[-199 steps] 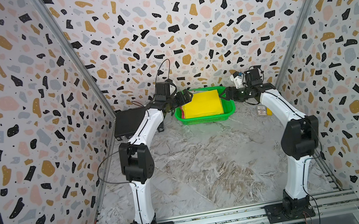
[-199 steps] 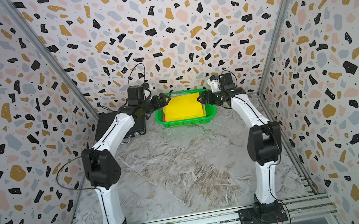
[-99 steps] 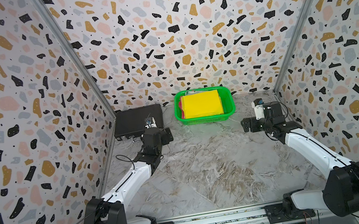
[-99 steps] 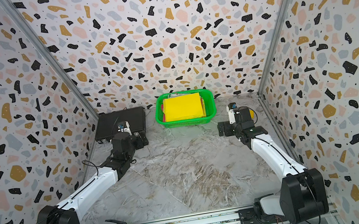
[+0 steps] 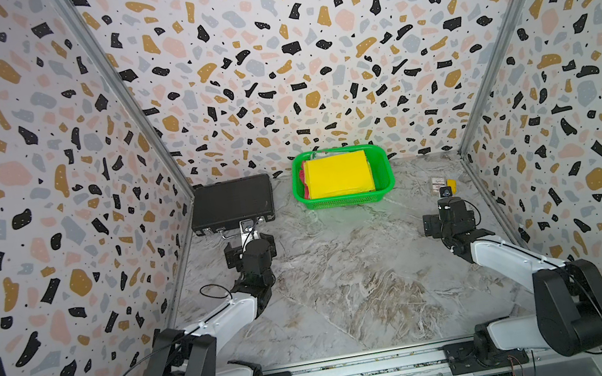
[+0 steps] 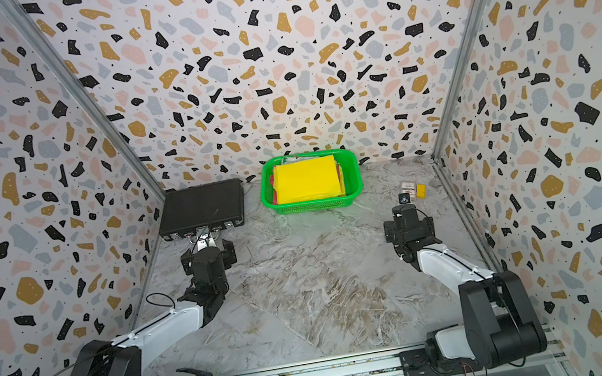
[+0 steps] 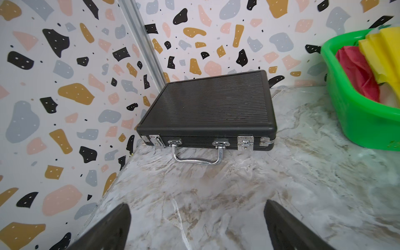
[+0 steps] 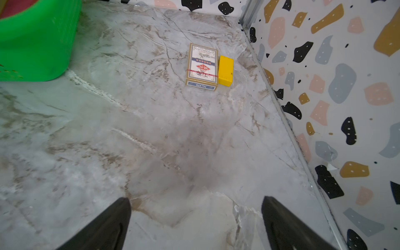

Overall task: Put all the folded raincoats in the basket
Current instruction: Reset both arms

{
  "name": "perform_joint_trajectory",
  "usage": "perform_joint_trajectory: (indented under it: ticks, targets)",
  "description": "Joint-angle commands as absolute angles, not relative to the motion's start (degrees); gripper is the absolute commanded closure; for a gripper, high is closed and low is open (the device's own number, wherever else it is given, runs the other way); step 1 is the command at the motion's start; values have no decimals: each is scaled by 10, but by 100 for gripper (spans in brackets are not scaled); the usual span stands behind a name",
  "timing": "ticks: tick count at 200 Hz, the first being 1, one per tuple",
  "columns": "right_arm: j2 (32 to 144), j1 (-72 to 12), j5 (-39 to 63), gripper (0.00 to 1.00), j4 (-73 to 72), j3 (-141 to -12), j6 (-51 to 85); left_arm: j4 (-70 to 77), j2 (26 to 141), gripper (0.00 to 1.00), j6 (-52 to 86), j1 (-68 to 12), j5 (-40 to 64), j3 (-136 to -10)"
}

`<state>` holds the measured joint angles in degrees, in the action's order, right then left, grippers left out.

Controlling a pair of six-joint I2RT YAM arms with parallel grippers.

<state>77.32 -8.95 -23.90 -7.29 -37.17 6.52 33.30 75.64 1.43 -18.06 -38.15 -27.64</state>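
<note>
The folded raincoat (image 5: 338,175) (image 6: 306,180) is a flat yellow square lying inside the green basket (image 5: 346,201) (image 6: 312,206) at the back of the table, on top of red fabric (image 7: 357,69). An edge of the raincoat (image 7: 381,49) and the basket wall (image 7: 357,121) (image 8: 36,43) show in the left wrist view. My left gripper (image 5: 249,246) (image 6: 207,255) (image 7: 195,207) hangs open and empty, low over the table in front of the black case. Open and empty too, my right gripper (image 5: 447,217) (image 6: 407,225) (image 8: 195,203) hovers near the right wall, well apart from the basket.
A shut black case (image 5: 230,202) (image 7: 212,104) with a metal handle lies at the back left, beside the basket. A card box (image 8: 202,65) and a small yellow block (image 8: 225,70) lie near the right wall. Patterned walls close in three sides.
Both arms have drawn back from the basket and folded down low toward the front. The raincoat stays in the basket, free of both grippers.
</note>
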Motion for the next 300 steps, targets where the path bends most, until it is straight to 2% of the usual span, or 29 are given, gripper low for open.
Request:
perform_joint_trajectory:
  ticks: [1, 38, 63, 80, 92, 117, 143, 168, 183, 213, 238, 253, 260, 276, 300]
  targets:
    - [785, -86, -291, 0, -168, -348, 56, 426, 772, 0, 7, -178, -404, -271]
    - [814, -86, -352, 0, -291, -301, 24, 532, 836, 1, 1, -178, -390, -243]
    - [830, -86, -322, 0, -369, -268, 7, 648, 847, 0, -11, -177, -379, -194]
    - [833, -86, -307, 0, -381, -262, 1, 677, 817, 0, -10, -178, -384, -166]
    - [836, -85, -297, 0, -389, -257, 0, 634, 769, 0, 4, -178, -385, -158]
    - [851, -84, -280, 0, -409, -253, -9, 403, 643, 0, 53, -177, -385, -185]
    - [846, -84, -287, 0, -428, -241, -7, 436, 613, 0, 20, -177, -375, -147]
    - [846, -85, -287, 0, -431, -240, -8, 372, 582, 0, -4, -178, -377, -146]
    - [846, -85, -287, 0, -433, -240, -8, 406, 577, 0, -3, -178, -357, -116]
    - [846, -85, -287, 0, -433, -240, -9, 530, 641, 0, -21, -177, -353, -76]
    - [846, -85, -288, 0, -433, -239, -8, 640, 782, 0, -60, -177, -322, -91]
    - [846, -85, -290, 0, -435, -238, -8, 781, 868, 0, -79, -173, -321, -80]
    - [846, -85, -290, 0, -435, -238, -8, 784, 870, 0, -74, -166, -271, -63]
    - [846, -85, -291, 0, -436, -238, -9, 765, 874, 1, -83, -164, -264, -78]
    - [848, -85, -286, 0, -429, -241, -8, 615, 828, 1, -52, -143, -245, -124]
